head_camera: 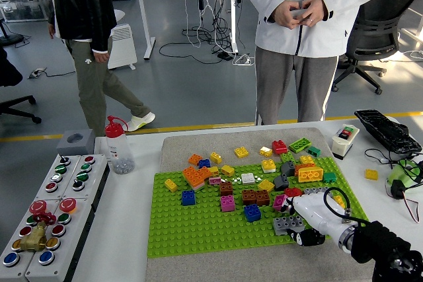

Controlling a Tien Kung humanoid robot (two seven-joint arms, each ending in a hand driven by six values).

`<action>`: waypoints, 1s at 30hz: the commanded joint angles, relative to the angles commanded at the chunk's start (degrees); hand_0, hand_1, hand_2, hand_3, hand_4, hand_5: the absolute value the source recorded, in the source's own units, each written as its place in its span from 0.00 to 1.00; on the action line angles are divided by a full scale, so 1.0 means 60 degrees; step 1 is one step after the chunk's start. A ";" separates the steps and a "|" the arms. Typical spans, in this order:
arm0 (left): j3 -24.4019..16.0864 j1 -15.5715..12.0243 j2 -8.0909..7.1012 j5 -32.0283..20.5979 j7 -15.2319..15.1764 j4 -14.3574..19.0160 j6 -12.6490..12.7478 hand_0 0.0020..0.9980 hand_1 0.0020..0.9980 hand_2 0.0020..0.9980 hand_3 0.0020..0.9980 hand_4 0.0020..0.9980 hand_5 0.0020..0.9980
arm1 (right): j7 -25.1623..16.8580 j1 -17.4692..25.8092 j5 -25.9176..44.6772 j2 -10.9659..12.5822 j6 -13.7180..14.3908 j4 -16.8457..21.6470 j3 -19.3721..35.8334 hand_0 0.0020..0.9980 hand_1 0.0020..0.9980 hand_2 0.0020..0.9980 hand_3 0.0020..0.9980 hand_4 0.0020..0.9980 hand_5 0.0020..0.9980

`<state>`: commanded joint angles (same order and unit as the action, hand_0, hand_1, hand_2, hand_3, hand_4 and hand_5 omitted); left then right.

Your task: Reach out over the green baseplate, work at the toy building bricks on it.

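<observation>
The green baseplate (198, 229) lies on a grey mat in the middle of the table, with several bricks on its far half: an orange one (194, 177), a pink one (227, 203), a brown pair (256, 197) and a blue one (252, 212). My right hand (297, 223), white with black fingers, comes in from the lower right over the plate's near right corner. Its fingers curl around a grey brick (284, 225) that rests on the plate. The left arm is out of the picture.
More loose bricks lie on the mat behind the plate. A button panel (53, 216) and a red-capped bottle (119, 144) stand at the left, a black device (386, 130) at the right. A person (301, 14) stands at the far side with clasped hands.
</observation>
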<state>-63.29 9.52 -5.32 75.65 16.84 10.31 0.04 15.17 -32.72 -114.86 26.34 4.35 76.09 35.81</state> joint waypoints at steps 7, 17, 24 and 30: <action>-0.0006 0.0020 -0.0004 -0.0012 -0.0007 0.0000 0.0006 0.67 0.69 0.66 0.61 0.35 1.00 | 0.0002 -0.0017 0.0077 0.0022 -0.0100 -0.0029 -0.0026 0.58 0.66 0.64 0.70 0.66 0.19; 0.0000 0.0020 0.0001 -0.0016 0.0001 0.0000 0.0001 0.68 0.69 0.66 0.61 0.35 1.00 | 0.0011 -0.0033 0.0122 -0.0010 -0.0116 -0.0085 -0.0066 0.55 0.65 0.63 0.70 0.65 0.18; -0.0007 0.0015 0.0003 -0.0002 0.0011 0.0000 -0.0004 0.67 0.69 0.66 0.61 0.35 1.00 | 0.0016 -0.0030 0.0162 -0.0025 -0.0072 -0.0127 -0.0106 0.52 0.63 0.63 0.69 0.64 0.19; -0.0008 0.0001 0.0010 0.0018 0.0024 0.0000 -0.0008 0.68 0.69 0.66 0.61 0.35 1.00 | -0.0040 -0.0021 0.0172 -0.0031 0.0060 -0.0133 -0.0148 0.46 0.58 0.59 0.65 0.63 0.18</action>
<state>-63.34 9.52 -5.26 75.76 16.98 10.31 0.00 14.93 -32.84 -113.83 26.15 4.71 75.29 34.92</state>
